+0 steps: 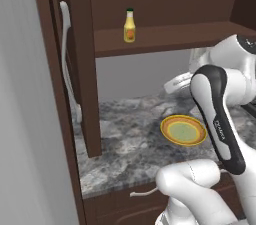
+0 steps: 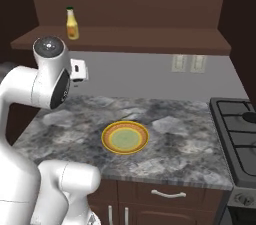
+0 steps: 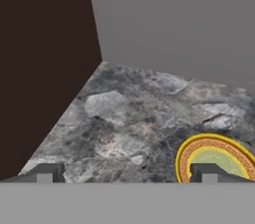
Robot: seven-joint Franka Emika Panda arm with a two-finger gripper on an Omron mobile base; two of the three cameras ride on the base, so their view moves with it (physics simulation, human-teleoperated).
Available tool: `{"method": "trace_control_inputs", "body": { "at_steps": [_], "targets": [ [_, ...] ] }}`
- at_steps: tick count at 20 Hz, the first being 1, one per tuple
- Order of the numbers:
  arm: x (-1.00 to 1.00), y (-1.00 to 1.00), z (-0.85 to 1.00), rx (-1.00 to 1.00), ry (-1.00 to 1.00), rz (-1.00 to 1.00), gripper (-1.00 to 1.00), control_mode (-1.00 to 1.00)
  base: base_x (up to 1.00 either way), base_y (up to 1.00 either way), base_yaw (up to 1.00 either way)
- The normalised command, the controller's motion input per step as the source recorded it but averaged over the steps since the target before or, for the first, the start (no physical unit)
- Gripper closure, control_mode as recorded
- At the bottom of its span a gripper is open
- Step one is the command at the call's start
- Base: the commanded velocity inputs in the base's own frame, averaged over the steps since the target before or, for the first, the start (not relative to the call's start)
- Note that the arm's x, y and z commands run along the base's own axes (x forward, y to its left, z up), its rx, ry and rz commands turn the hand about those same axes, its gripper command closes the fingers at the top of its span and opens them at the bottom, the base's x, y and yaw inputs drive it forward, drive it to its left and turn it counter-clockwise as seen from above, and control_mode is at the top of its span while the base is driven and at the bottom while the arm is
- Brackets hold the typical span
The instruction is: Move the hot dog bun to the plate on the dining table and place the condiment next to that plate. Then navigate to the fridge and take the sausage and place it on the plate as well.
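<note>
Hand view is showing my gripper [image 3: 127, 174] hanging wide apart and holding nothing over the granite counter [image 3: 124, 118]. The yellow plate [image 2: 125, 137] is lying on that counter, and the condiment bottle [image 2: 72, 24] is standing upright on the far-left shelf [image 2: 150, 39].

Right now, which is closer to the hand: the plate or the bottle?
The yellow-rimmed plate on the counter, just under the open hand; the bottle stands on the shelf above.

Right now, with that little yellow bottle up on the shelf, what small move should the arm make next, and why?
Probably raise the open pincer toward the bottle. The bottle stands upright on the brown shelf, while the pincer hangs low over the stone counter near the empty plate, holding nothing.
</note>
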Motion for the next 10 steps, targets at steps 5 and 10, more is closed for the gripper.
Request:
{"method": "trace_control_inputs", "body": {
  "at_steps": [5, 10],
  "targets": [
    [0.05, 0.00, 0.70, 0.13, -0.06, 0.00, -1.00, -1.00, 0.00, 0.00, 0.00],
    [0.13, 0.06, 0.76, 0.08, -0.04, 0.00, -1.00, -1.00, 0.00, 0.00, 0.00]
  ]
}}
